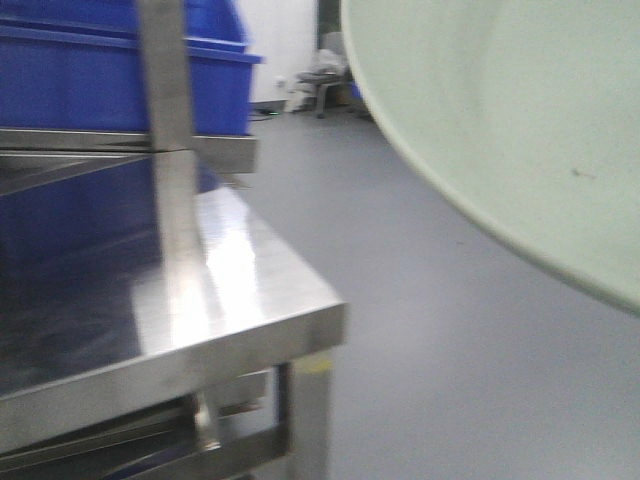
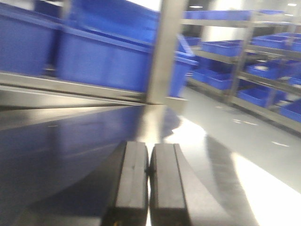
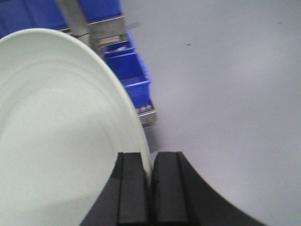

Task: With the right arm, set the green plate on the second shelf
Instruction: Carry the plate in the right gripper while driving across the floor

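A storeroom or warehouse — steel racks [image 2: 164,52], rows of blue bins [image 2: 263,96], grey floor [image 1: 450,330].

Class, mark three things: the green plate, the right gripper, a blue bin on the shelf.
green plate [image 3: 56,141]: right wrist view, on its inner face.
right gripper [image 3: 149,162]: right wrist view, midway between fingertips pinching the rim.
blue bin [image 1: 90,80]: front view, on its side wall.

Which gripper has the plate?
The right gripper, clamped on the green plate rim; the left gripper is shut on nothing, over the steel shelf.
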You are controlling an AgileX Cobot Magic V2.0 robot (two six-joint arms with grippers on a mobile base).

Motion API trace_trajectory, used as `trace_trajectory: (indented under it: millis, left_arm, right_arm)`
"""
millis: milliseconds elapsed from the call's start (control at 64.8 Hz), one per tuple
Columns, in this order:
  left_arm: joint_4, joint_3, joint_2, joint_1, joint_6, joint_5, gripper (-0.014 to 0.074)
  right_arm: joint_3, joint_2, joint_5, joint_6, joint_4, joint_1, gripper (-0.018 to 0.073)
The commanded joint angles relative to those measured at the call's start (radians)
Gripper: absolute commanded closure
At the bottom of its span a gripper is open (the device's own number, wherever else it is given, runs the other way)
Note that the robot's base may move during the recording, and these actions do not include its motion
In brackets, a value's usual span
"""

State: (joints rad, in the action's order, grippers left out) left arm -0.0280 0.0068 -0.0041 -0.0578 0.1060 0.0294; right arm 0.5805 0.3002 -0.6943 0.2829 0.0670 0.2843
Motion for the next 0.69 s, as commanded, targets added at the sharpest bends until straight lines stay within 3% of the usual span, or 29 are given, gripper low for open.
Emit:
trace_trajectory:
  millis: [0, 679]
  left_arm:
    - [-0.008, 0.041, -0.02, -0.006, 0.003, -0.087, 0.0466]
    - [-0.008, 0.041, -0.02, -0.006, 0.003, -0.087, 0.0466]
  right_arm:
    - [0.028, 0.007, 0.113, 0.007, 0.001, -0.005, 0.0512]
    - [0.028, 0.007, 0.112, 0.007, 0.001, -0.005, 0.0512]
